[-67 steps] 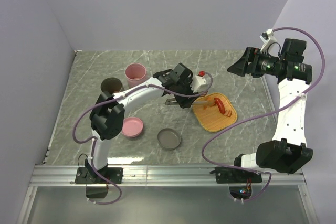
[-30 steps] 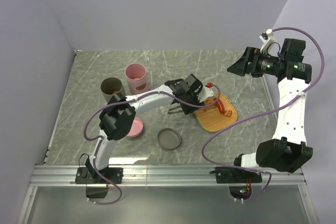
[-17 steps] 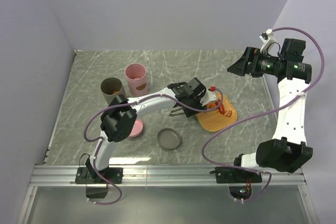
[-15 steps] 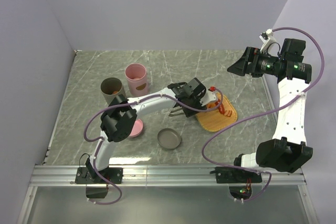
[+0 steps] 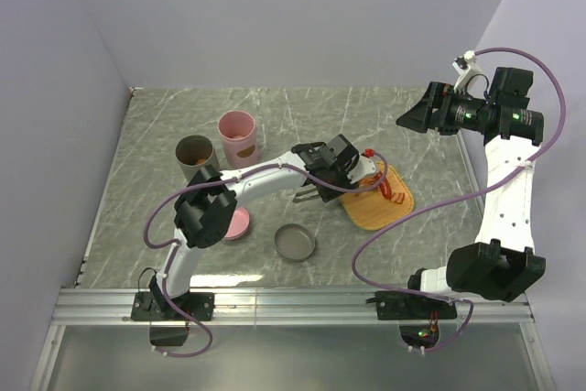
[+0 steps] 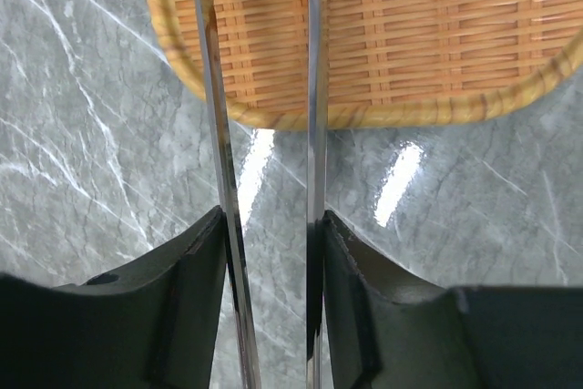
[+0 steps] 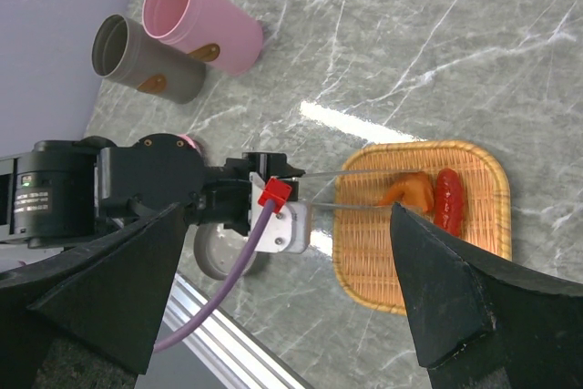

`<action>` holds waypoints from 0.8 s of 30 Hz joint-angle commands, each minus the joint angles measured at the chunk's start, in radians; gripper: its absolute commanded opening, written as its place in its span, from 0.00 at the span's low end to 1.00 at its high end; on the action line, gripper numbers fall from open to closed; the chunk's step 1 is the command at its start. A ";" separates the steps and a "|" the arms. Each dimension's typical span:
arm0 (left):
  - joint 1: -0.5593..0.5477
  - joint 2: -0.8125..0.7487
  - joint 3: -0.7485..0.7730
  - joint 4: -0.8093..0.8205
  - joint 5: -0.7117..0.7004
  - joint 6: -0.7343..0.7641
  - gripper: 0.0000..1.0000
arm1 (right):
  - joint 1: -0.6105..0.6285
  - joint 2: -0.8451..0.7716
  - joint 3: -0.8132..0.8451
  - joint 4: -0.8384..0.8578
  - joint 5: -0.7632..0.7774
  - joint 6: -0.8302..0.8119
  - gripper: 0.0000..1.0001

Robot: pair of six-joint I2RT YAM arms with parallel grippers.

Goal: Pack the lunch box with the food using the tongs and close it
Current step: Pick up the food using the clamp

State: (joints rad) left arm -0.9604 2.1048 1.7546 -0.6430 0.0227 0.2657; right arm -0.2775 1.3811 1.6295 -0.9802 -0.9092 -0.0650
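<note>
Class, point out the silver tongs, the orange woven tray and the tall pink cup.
Thin silver metal tongs (image 6: 315, 88), left wrist view, both slim arms.
Orange woven tray (image 6: 437, 34), left wrist view, bare weave.
Tall pink cup (image 7: 219, 29), right wrist view, side wall.

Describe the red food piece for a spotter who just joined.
Look right of table centre for the orange woven square tray. Three pieces lie on it: the curled orange chunk sits between the arms of the silver metal tongs; the glossy red strip lies right of it, outside them.
</note>
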 commanded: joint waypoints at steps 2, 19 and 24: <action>-0.005 -0.115 0.036 -0.014 0.019 -0.039 0.40 | 0.000 -0.016 0.006 0.025 -0.011 -0.009 1.00; -0.005 -0.200 0.057 -0.040 0.089 -0.063 0.38 | 0.003 -0.017 0.012 0.021 -0.011 -0.012 1.00; -0.004 -0.235 0.057 -0.055 0.091 -0.062 0.38 | 0.001 -0.014 0.012 0.021 -0.011 -0.012 1.00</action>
State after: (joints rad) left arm -0.9600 1.9610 1.7569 -0.7063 0.0910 0.2192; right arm -0.2775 1.3811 1.6295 -0.9802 -0.9096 -0.0654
